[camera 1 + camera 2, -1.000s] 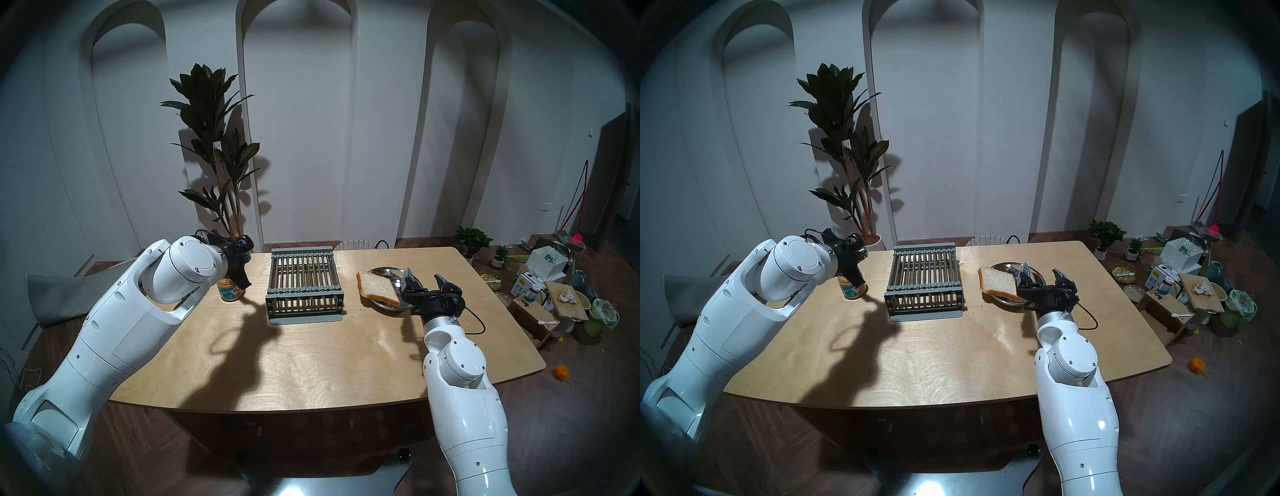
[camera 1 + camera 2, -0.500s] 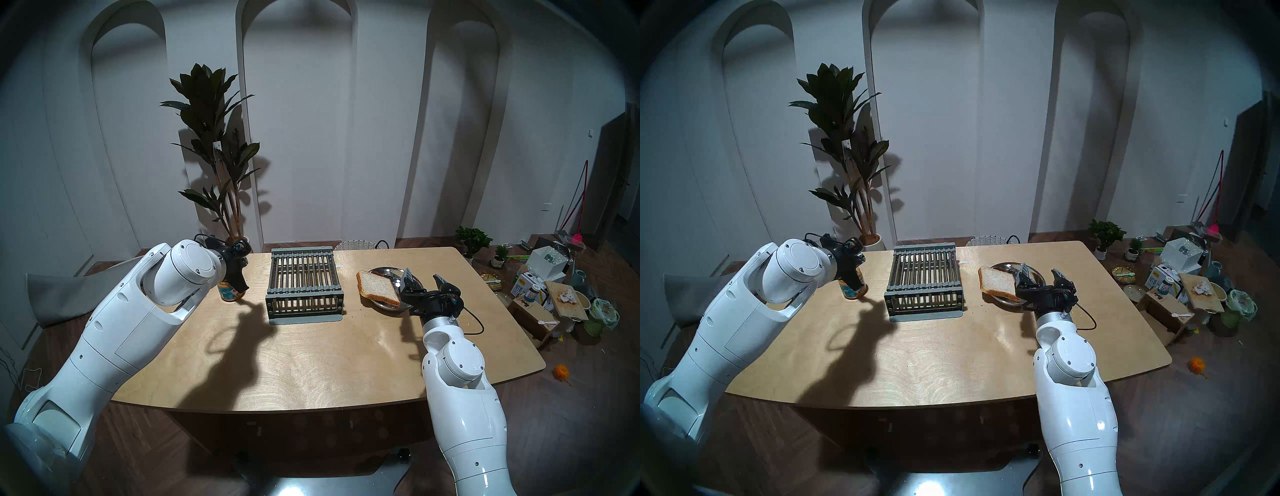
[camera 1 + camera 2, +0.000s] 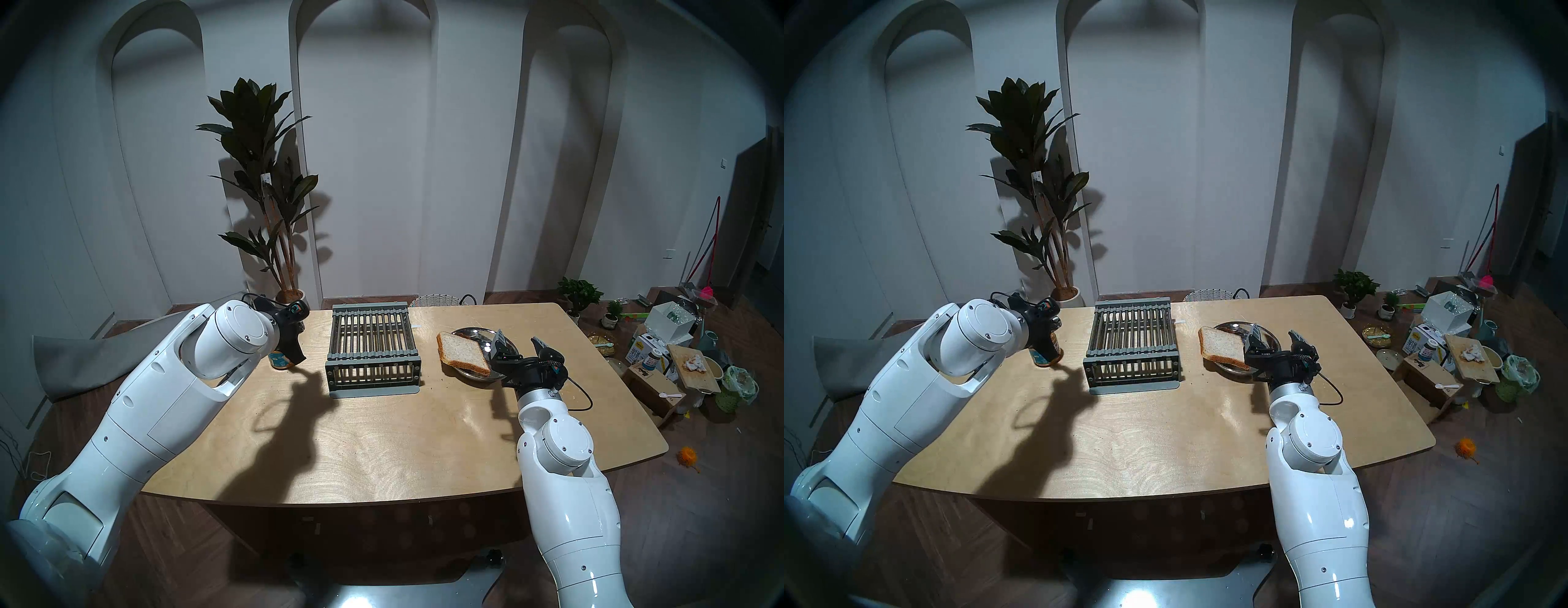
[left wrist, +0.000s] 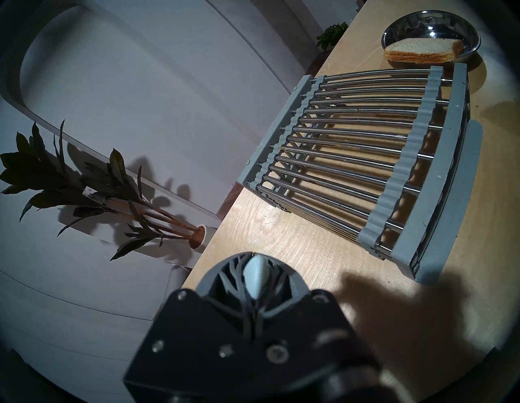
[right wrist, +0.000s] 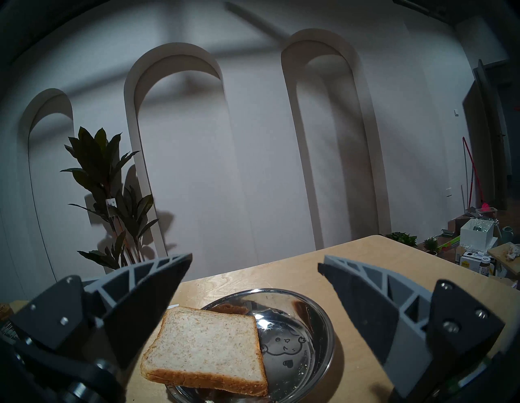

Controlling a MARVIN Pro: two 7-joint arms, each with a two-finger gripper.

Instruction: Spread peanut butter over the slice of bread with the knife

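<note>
Descent of my left gripper (image 3: 297,354) onto the peanut butter jar (image 3: 281,361) had progressed over the past second; it stayed clamped on the knife (image 4: 255,277). Loading comes next. My right gripper (image 5: 254,270) was spread wide above the unspread slice of bread (image 5: 206,347) on its steel plate (image 5: 318,335).

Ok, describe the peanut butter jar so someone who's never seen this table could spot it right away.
Start at the wooden table and find the grey slatted rack in its middle. Look to the rack's left, near the table's far left edge, where the left gripper hangs: the peanut butter jar stands partly hidden behind it. It is the only small round jar on the table, with a teal label.
</note>
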